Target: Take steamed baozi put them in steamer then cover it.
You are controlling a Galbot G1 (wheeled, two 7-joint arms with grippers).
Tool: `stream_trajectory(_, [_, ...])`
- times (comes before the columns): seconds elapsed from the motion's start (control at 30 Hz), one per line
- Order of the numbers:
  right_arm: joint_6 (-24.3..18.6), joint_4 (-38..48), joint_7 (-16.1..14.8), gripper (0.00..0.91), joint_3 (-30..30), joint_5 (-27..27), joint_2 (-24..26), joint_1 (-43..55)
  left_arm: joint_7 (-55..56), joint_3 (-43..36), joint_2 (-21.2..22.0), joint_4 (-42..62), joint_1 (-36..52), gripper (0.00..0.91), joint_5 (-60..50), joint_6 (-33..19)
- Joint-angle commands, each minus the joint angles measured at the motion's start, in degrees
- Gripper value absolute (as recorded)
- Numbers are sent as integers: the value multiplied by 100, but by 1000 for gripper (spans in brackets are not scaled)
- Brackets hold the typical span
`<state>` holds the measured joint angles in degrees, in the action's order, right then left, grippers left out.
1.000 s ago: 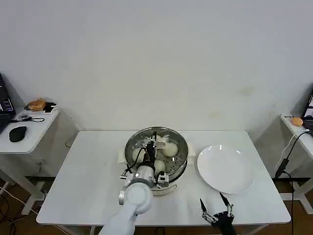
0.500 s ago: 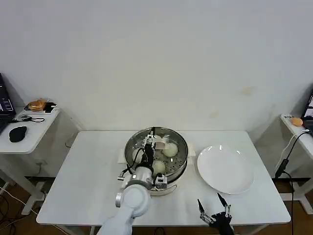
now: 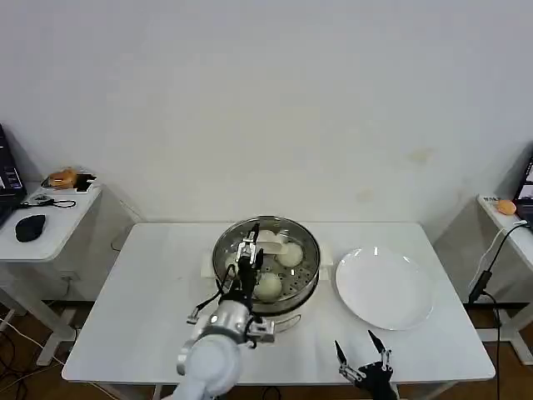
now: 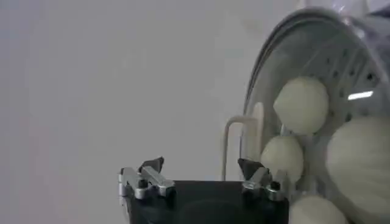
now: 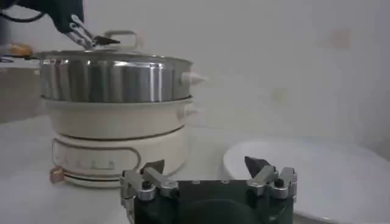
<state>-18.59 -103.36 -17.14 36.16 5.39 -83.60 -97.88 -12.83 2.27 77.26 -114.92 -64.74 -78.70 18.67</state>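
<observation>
Black-fingered and spread wide, our left claw [image 3: 247,250] is hovering empty over the steamer [image 3: 304,271], where the baozi [image 3: 268,286] are sitting. Our right claw [image 3: 364,358], also wide, is idling near the plate [image 3: 384,287]. Withdrawing the left claw comes next, we judge.

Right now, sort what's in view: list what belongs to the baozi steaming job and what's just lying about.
Job: steamer; steamed baozi inside it; cover on top; left gripper, open beside the cover's handle.

Lying about: white plate; right gripper, idle and open; computer mouse.
</observation>
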Motion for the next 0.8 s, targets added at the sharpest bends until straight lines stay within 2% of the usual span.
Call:
stream_trajectory(0.03, [2,-24,48,907,-35,54,80,-7,797,835,-434,-1427,-1284,907,2321,-827])
stream_trajectory(0.17, [47,-40,147,907,-57,35,131,21,1544,1536,-472,-1474,-2073,907,5492,-1039])
stream_trajectory(0.2, [96,-78,168,907,-99,34,116,39,1726,1859,-480,-1310,-2252,907,6467,-1410])
stream_trajectory(0.23, [122,-98,170,907,-126,48,110,43,1773,2202,-456,-1074,-2407,907,7177,-1998])
stream_trajectory(0.3, [127,-145,178,907,-162,73,108,40,2160,2672,-394,-619,-2734,907,8005,-2834])
stream_trajectory(0.4, [130,-176,195,907,-205,103,126,-4,2503,3243,-329,-164,-3171,907,9203,-3182])
stream_trajectory(0.5, [152,-263,203,907,-252,110,196,-71,2515,3553,-188,180,-3487,907,9287,-3763])
stream_trajectory(0.53, [170,-300,203,907,-255,121,216,-78,2552,3612,-152,206,-3663,907,9315,-3790])
stream_trajectory(0.67, [297,-529,259,907,-313,254,327,-243,2622,3662,-39,202,-3965,907,9523,-3558])
stream_trajectory(0.8, [395,-634,405,907,-295,257,423,-414,2549,3575,-42,153,-4187,907,9149,-3453])
